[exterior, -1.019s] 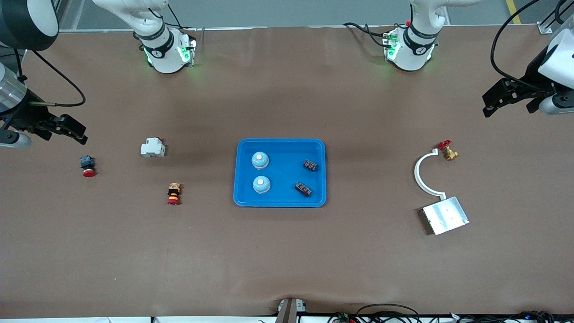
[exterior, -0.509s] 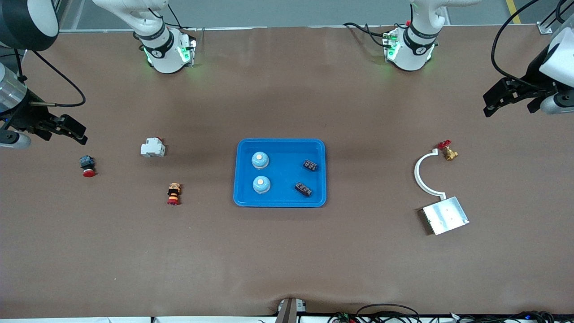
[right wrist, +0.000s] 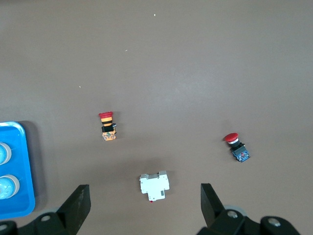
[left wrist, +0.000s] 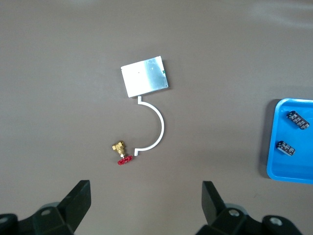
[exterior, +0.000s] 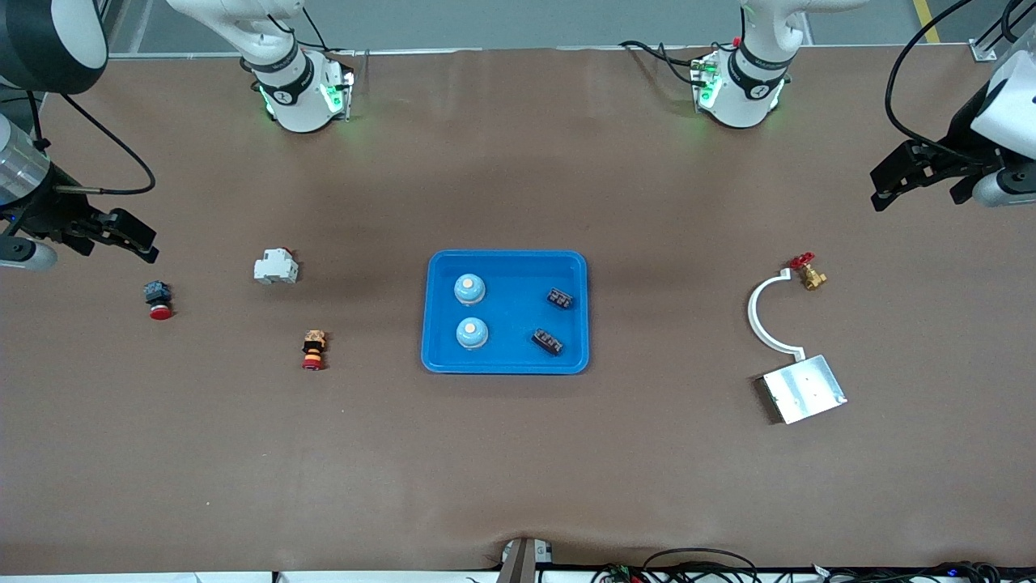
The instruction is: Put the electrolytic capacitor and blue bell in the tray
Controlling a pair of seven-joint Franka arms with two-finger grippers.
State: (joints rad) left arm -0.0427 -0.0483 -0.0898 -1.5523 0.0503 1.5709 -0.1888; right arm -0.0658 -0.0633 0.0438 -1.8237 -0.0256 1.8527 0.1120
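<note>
The bright-blue tray [exterior: 506, 366] lies mid-table. In it sit two blue bells [exterior: 469, 289] [exterior: 472, 333] toward the right arm's end. Two dark electrolytic capacitors [exterior: 559, 299] [exterior: 548, 342] sit toward the left arm's end. My left gripper [exterior: 914, 194] hangs open over bare table at the left arm's end, nothing between its fingers [left wrist: 146, 200]. Its wrist view catches the tray's edge [left wrist: 272, 161] and both capacitors [left wrist: 298, 119] [left wrist: 286, 148]. My right gripper [exterior: 117, 243] hangs open and empty at the right arm's end [right wrist: 145, 200]. Its wrist view shows the tray's corner [right wrist: 27, 208] with the bells [right wrist: 3, 152] [right wrist: 8, 185].
Toward the right arm's end lie a white breaker [exterior: 276, 266], a red push button [exterior: 158, 300] and an orange-and-red button [exterior: 313, 349]. Toward the left arm's end lie a brass valve with a red handle [exterior: 808, 272], a white curved bracket [exterior: 759, 317] and a silver plate [exterior: 804, 389].
</note>
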